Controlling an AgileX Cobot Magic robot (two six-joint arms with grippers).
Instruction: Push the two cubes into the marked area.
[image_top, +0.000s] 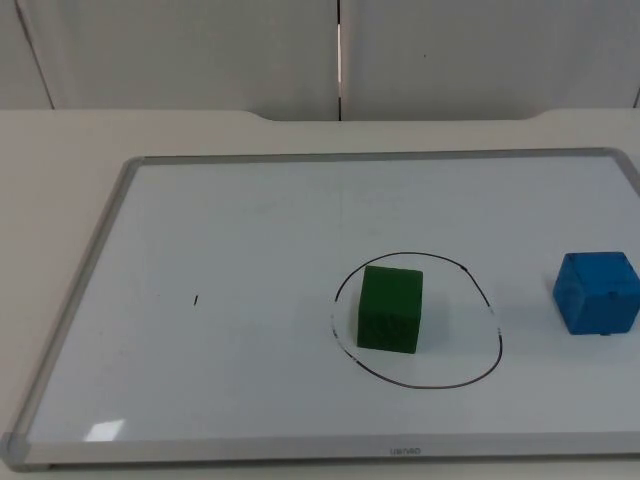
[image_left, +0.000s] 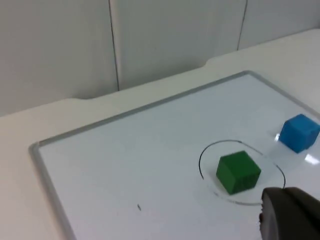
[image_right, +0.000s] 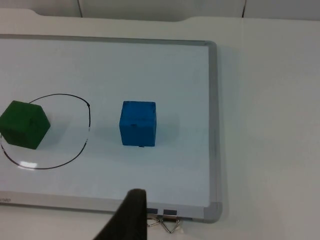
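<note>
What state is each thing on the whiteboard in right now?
Green cube: upright, inside the drawn black ring, in its left half.
Blue cube: upright, outside the ring, to its right.
Drawn black ring: holds one cube only.
Metal-framed whiteboard: flat on the table, a small black mark on its left part.

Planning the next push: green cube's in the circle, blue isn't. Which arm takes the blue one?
Right, probably. The blue cube sits outside the marked circle near the whiteboard's right edge, the right arm's side, and shows close ahead in the right wrist view. The green cube is already inside.
</note>
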